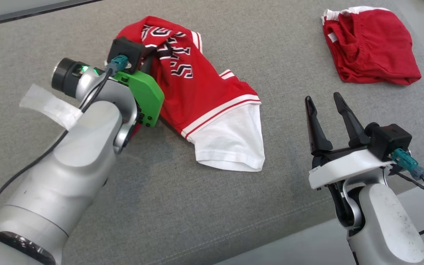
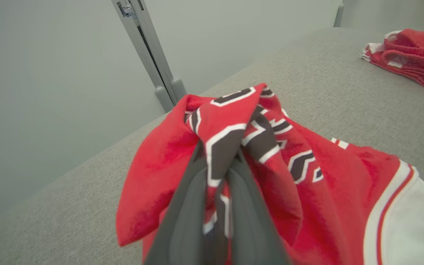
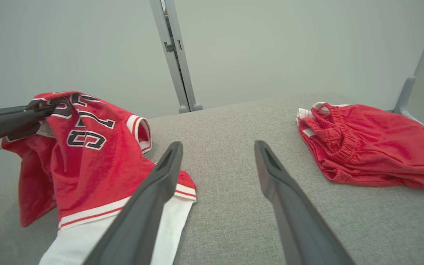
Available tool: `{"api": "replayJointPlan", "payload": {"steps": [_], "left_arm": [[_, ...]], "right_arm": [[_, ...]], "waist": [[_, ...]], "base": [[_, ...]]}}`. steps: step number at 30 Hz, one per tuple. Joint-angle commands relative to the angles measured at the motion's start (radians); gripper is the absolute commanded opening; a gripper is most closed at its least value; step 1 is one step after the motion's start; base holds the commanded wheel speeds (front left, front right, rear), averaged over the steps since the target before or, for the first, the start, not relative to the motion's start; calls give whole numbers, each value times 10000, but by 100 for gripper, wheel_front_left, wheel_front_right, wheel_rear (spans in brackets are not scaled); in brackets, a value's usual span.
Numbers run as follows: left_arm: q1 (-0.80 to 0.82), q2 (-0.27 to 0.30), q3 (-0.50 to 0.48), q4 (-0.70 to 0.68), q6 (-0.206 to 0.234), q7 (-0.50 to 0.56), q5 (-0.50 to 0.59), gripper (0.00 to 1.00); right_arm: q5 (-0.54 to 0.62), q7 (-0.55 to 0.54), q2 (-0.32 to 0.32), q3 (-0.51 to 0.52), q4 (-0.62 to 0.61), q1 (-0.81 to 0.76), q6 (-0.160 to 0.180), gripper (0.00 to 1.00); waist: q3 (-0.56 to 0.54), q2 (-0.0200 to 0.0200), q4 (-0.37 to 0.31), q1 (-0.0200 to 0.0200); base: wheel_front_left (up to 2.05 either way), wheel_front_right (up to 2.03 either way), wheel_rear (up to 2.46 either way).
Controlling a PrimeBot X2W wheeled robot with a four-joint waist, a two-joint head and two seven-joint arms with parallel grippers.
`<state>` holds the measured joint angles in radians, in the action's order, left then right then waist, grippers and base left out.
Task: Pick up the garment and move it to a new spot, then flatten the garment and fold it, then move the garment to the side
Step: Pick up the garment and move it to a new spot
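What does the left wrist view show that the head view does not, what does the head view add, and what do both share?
Left wrist view: the left gripper shut on a lettered fold of the jersey, and a metal post behind. Head view: the right gripper, open, and white tape on the left arm. Both: the jersey, the red shorts, the grey surface.

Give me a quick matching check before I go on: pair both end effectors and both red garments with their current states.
Things:
1. left end effector
2. right end effector
3. lettered jersey
4. red shorts

States:
A. lying bunched at the far right, untouched
B. open, holding nothing, above the grey surface
C. shut on red fabric
D. pinched at one end, white end resting on the surface

Pairs: 1-C, 2-B, 3-D, 4-A.
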<state>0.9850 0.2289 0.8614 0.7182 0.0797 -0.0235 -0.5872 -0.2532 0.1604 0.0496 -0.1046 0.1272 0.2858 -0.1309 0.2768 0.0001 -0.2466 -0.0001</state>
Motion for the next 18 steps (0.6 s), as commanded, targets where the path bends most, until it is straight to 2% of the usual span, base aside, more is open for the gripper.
{"api": "replayJointPlan", "payload": {"steps": [1, 8, 10, 11, 16, 18], "left_arm": [[553, 207, 47, 800, -19, -221, 288, 0], [1595, 486, 158, 2421, 143, -730, 751, 0], [1728, 432, 24, 2814, 208, -811, 621, 51], [1771, 384, -33, 2961, 228, -865, 548, 100], [1650, -171, -471, 3577, -6, -1575, -56, 100], [1621, -231, -506, 3620, -53, -1671, -116, 100]], "right_arm": [[-139, 133, 17, -154, 107, 275, 5, 100], [-186, 330, 17, -354, 353, 540, 5, 100], [-191, 364, 17, -401, 442, 573, 5, 100], [-188, 384, 16, -419, 474, 610, 5, 100], [-60, 465, 22, -267, 686, 599, 6, 100], [-29, 465, 20, -221, 705, 560, 5, 100]], "waist": [[635, -1, -598, 1], [961, -1, -769, 1], [987, -1, -748, 1], [993, -1, -729, 1], [797, -1, -253, 1], [735, -1, -161, 1]], "base": [[0, 0, 0], [0, 0, 0], [0, 0, 0], [0, 0, 0], [0, 0, 0], [0, 0, 0]]}}
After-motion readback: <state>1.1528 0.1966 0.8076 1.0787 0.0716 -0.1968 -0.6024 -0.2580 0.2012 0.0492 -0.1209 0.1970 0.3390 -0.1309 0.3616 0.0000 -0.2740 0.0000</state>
